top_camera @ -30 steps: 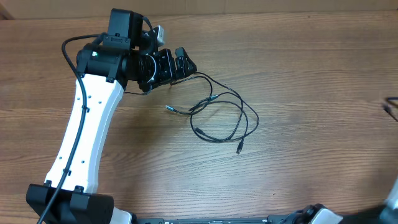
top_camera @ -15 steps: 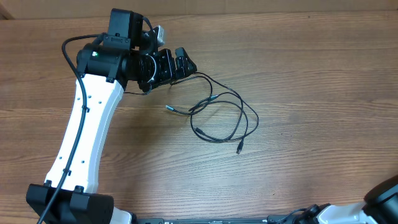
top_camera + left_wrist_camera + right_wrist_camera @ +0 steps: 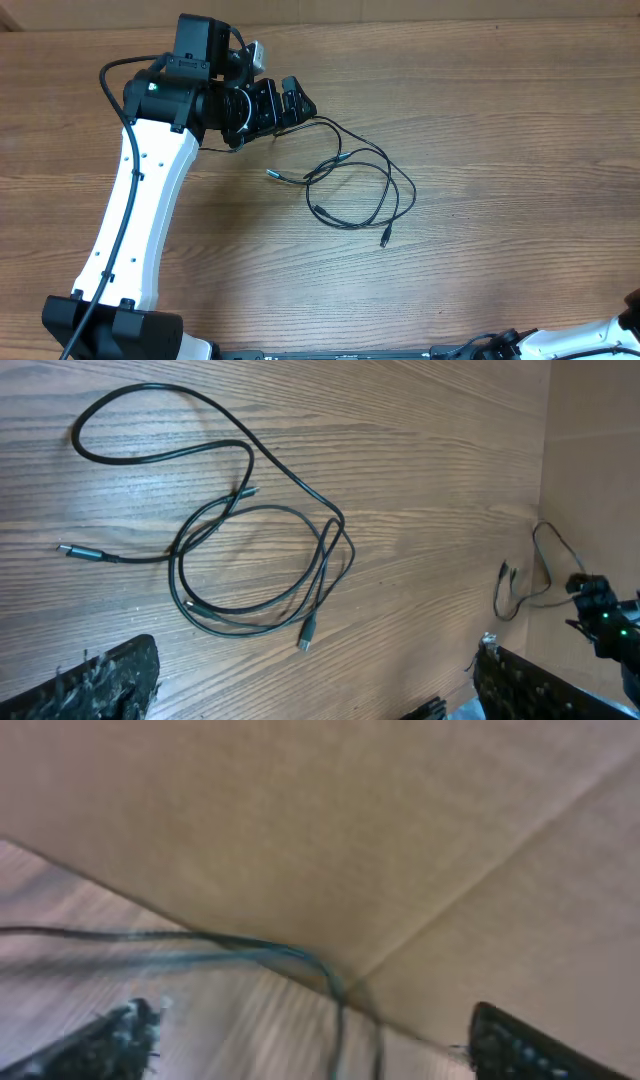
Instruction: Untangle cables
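Right tool [image 3: 315,1032]: by the near right corner of the table [image 3: 500,120], almost wholly outside the overhead view. Its own camera is blurred, but its 2 fingers [image 3: 120,1030] stand far apart with nothing between them, so it is open and empty. It faces a cardboard wall [image 3: 300,840].
Near plug [image 3: 384,240]: a small tip on the near side of the heap, just outside the loops.
Cables [image 3: 335,532]: 2 thin black cords flat on the table, roughly midway between the near and far edges and a little left of centre. They lie in loose overlapping loops, not a tight bundle. The cords cross mostly on the right side of the heap.
Left plug [image 3: 272,173]: a silvery tip pointing toward the left edge, clear of the loops.
Left tool [image 3: 288,110]: farther back, toward the far left corner. Its jaws are spread wide and it holds nothing. It hangs over the far end of 1 long loop.
Step in hand: the right tool has just let go of a cord it carried off to the right.
Doing it well: take 1 cord just behind a free plug, likely the left one, which is closest to the left tool. Close on that single strand only. Lift it barely off the table, then draw it back along its own run, away from the crossings, while the right tool comes in to pin the other cord.
Risk: pinching 2 strands together, or pulling across the loops, would tighten the crossings.
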### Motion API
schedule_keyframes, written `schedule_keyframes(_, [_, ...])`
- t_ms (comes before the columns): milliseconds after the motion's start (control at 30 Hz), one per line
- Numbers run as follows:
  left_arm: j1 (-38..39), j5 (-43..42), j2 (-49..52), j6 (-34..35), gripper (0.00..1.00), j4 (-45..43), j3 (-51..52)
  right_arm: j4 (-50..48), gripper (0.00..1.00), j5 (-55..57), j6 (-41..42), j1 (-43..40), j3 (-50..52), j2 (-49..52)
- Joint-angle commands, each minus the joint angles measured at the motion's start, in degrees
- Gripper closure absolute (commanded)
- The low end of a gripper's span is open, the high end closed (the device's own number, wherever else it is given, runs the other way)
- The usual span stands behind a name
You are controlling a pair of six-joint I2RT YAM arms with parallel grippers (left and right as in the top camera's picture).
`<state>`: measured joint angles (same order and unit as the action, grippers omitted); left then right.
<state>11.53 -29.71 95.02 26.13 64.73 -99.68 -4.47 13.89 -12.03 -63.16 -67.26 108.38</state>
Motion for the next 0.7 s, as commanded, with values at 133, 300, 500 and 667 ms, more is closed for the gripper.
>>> schedule_keyframes(133, [-0.26, 0.35, 0.50, -0.85, 0.00, -0.07, 0.24, 9.46, 0.00, -5.81, 16.35, 3.10, -1.11, -0.66])
schedule_keyframes(300, [-0.26, 0.35, 0.50, -0.85, 0.01, -0.07, 0.22, 12.76, 0.00, -17.11, 16.90, 9.60, -1.11, -6.12])
schedule_keyframes(500, [-0.26, 0.35, 0.50, -0.85, 0.00, -0.07, 0.24, 14.43, 0.00, -28.30, 24.74, 21.55, -1.11, -16.59])
schedule_keyframes(667, [-0.26, 0.35, 0.50, -0.85, 0.00, -0.07, 0.22, 24.59, 0.00, -34.34, 30.25, 32.89, -1.11, -22.32])
